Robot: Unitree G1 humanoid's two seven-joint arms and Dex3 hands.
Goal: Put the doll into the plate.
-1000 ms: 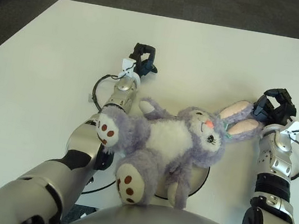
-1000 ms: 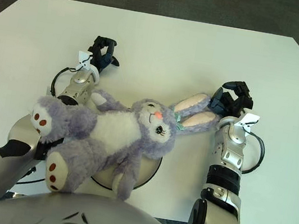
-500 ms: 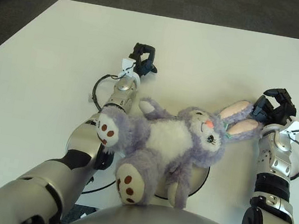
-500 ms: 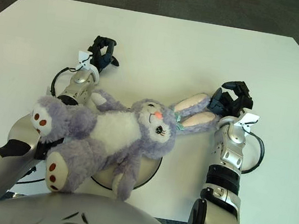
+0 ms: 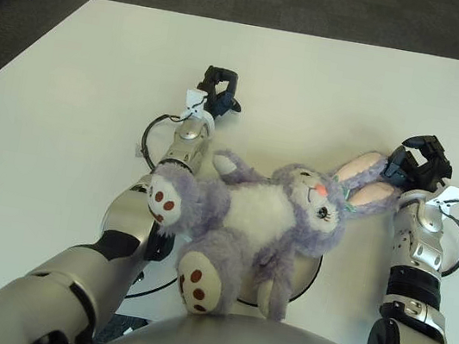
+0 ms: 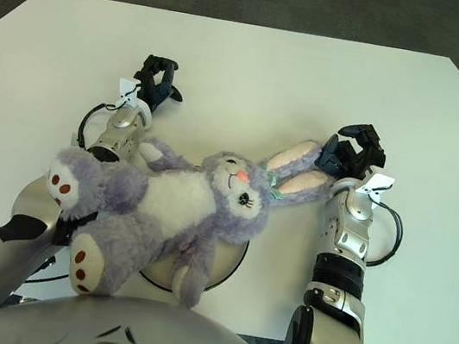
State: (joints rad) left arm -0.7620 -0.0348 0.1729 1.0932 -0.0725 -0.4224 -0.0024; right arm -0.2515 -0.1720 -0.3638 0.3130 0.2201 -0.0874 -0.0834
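Against doll (image 6: 180, 208) ears, right hand (image 6: 350, 154) curled.

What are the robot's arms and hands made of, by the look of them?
Both arms are jointed silver metal-looking segments with black bands. The left hand and right hand have dark, stubby fingers. A small white tag sits at each wrist, and a thin black cable loops beside each forearm.

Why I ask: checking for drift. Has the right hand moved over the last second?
Yes, slightly. The right hand has shifted toward the robot's left, closer to the doll and its ears, judged against the table's right edge.
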